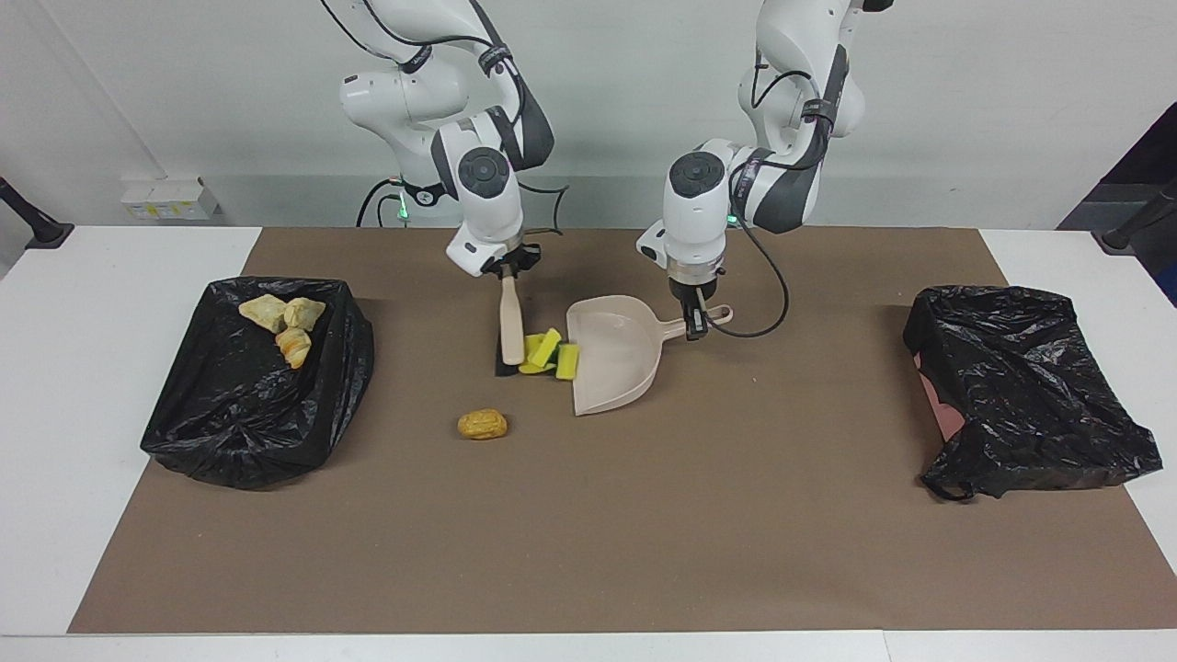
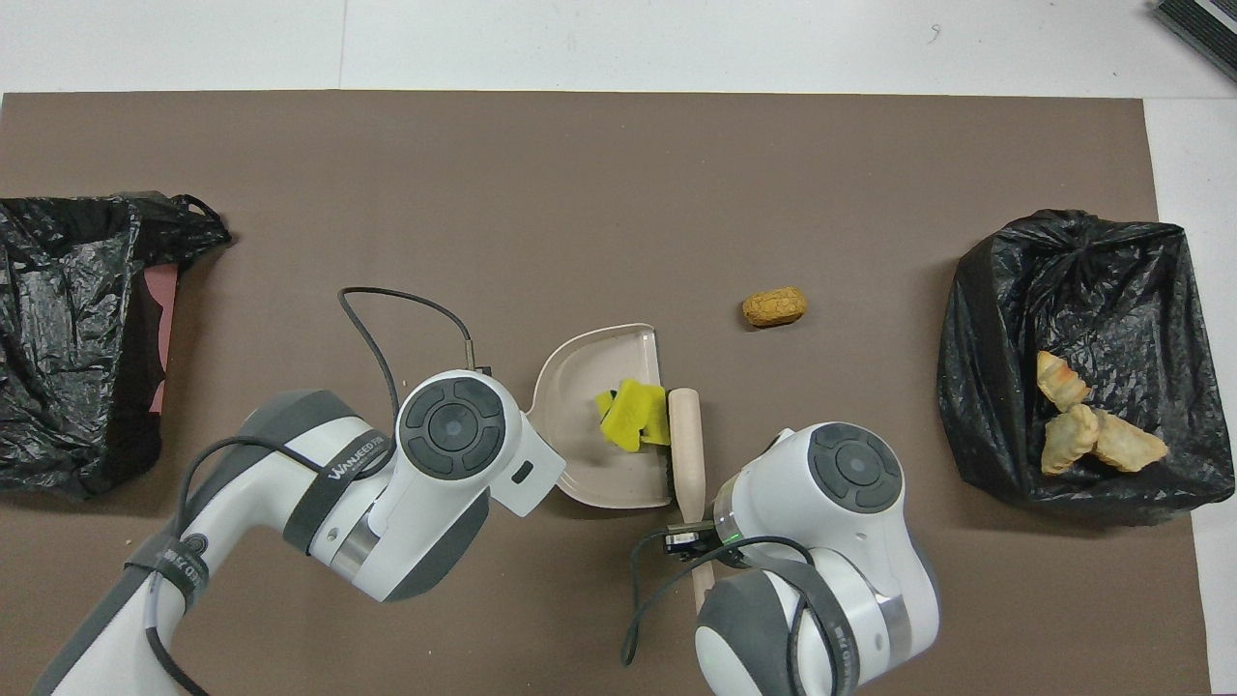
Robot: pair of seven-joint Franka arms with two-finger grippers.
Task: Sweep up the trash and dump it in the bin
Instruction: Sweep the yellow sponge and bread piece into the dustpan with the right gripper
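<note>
Three bright yellow sponge pieces [image 1: 549, 354] at the beige plastic dustpan's [image 1: 614, 359] mouth.
Right end effector [image 1: 507, 272] pinches one wooden brush [image 1: 509, 324]; left end effector [image 1: 696, 317] pinches the dustpan; one orange-brown lump [image 1: 482, 424] at 7 o'clock; three tan lumps [image 1: 282, 323] on one black-lined bin [image 1: 257, 386].

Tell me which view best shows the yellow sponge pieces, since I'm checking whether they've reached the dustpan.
The overhead view: the yellow sponge pieces show lying across the dustpan lip beside the brush. The facing view shows them bunched between brush and pan, their overlap with the lip unclear.
</note>
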